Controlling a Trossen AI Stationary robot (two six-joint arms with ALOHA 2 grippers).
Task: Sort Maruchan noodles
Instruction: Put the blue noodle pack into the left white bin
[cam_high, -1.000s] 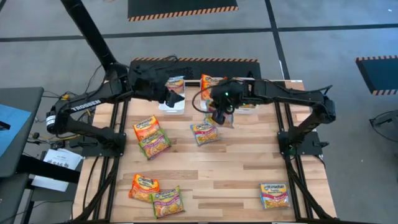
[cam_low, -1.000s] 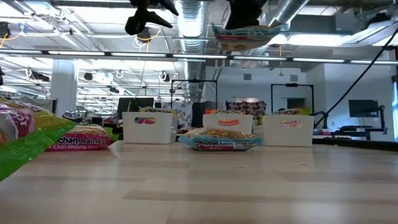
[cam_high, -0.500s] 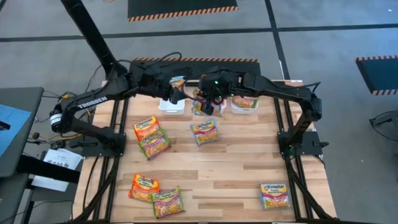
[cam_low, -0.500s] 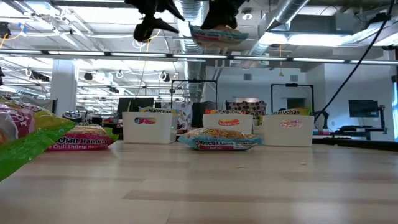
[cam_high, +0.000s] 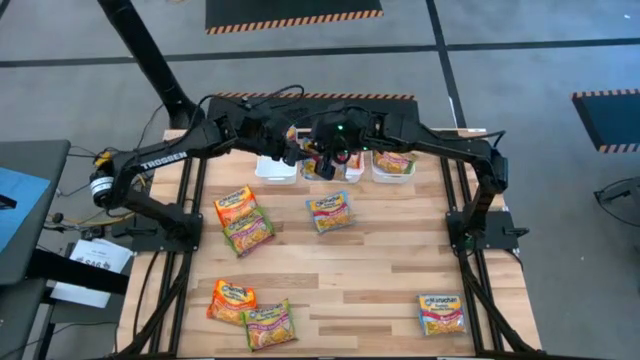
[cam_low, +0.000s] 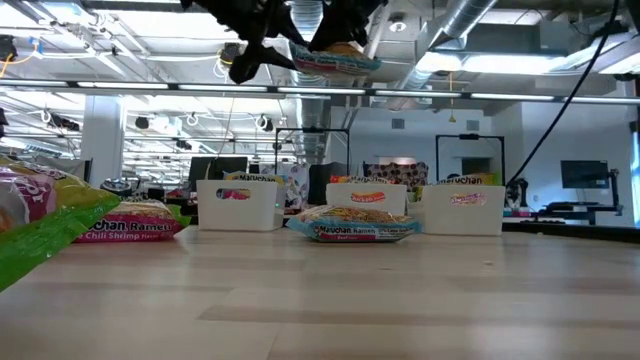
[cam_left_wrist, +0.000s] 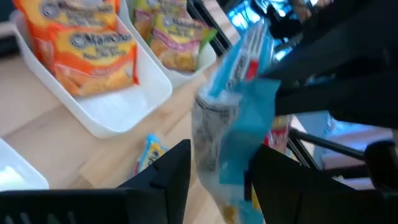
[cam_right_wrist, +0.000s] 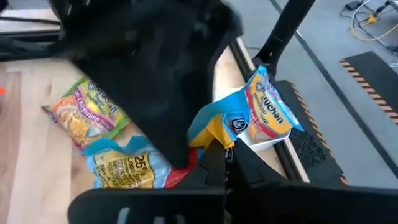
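Observation:
My right gripper (cam_high: 337, 155) is shut on a blue-edged Maruchan noodle packet (cam_low: 335, 60), held high over the white bins at the table's far edge. My left gripper (cam_high: 297, 150) is open right beside it. In the left wrist view the packet (cam_left_wrist: 239, 99) stands between my left gripper's (cam_left_wrist: 221, 168) two fingers. The three bins (cam_high: 277, 170) rest on the tabletop. One bin holds orange packets (cam_left_wrist: 93, 50), another green ones (cam_left_wrist: 174, 31), and a third holds a blue-edged packet (cam_right_wrist: 267, 112). My left gripper has one finger (cam_left_wrist: 177, 171) on either side of the blue-edged packet; whether they touch it I cannot tell. My right gripper (cam_right_wrist: 227, 158) pinches the packet by one end (cam_right_wrist: 214, 121) between its two fingers. The packet is lifted clear, high above the table.
Several loose packets lie flat on the table: an orange one (cam_high: 234, 207) and a green one (cam_high: 250, 232) at the left, a blue one (cam_high: 331, 212) at the middle, two (cam_high: 250, 312) at the near left, and one (cam_high: 441, 313) at the near right.
My right gripper has carried the packet toward the table's left and far edge, over the bins and up to my left gripper. My left gripper has moved right toward the packet, which now stands between its fingers.

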